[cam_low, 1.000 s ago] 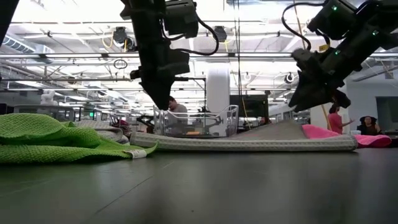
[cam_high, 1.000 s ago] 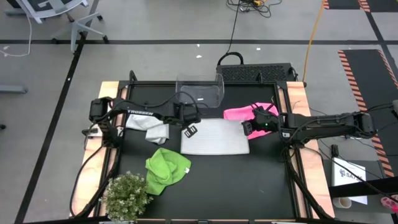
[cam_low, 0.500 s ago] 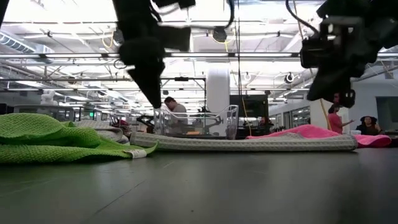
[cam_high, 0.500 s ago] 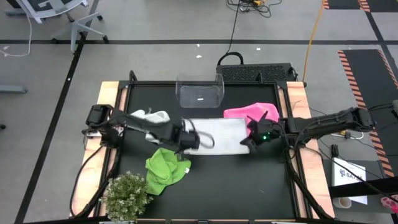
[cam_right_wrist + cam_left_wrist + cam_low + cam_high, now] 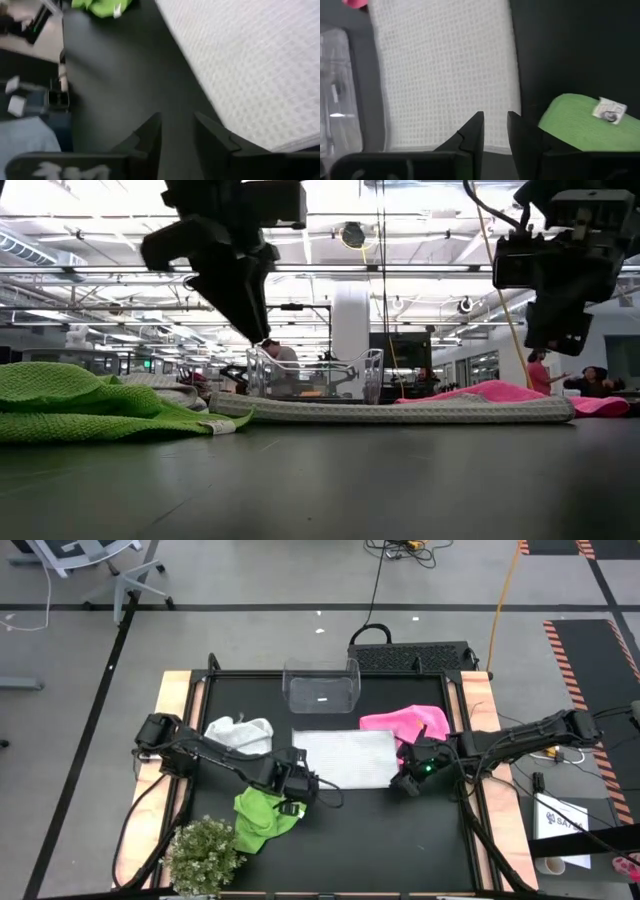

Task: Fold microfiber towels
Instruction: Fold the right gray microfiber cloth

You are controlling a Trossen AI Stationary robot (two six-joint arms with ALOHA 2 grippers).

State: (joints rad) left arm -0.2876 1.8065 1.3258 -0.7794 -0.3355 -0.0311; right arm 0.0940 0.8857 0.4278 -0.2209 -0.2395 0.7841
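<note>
1. Both claws hung over the near edge of the flat white towel [image 5: 343, 757] in the high view: my left gripper [image 5: 291, 787] at its near-left corner beside the lime green towel [image 5: 262, 818], my right gripper [image 5: 408, 780] at its near-right corner, just short of the pink towel [image 5: 392, 723]. I judged I stood at the corners to take the edge for a fold. A second white towel [image 5: 241, 734] lay crumpled beyond my left arm.
2. Seen from table height, each claw hovered clear above the cloth, holding nothing.
3. My left wrist camera showed my fingers [image 5: 472, 132] narrowly parted, empty, over the towel's edge.
4. My right wrist showed the same slim gap, towel just ahead.
5. A second before, both claws sat farther back along the towel's side edges; they had drawn toward me since.
</note>
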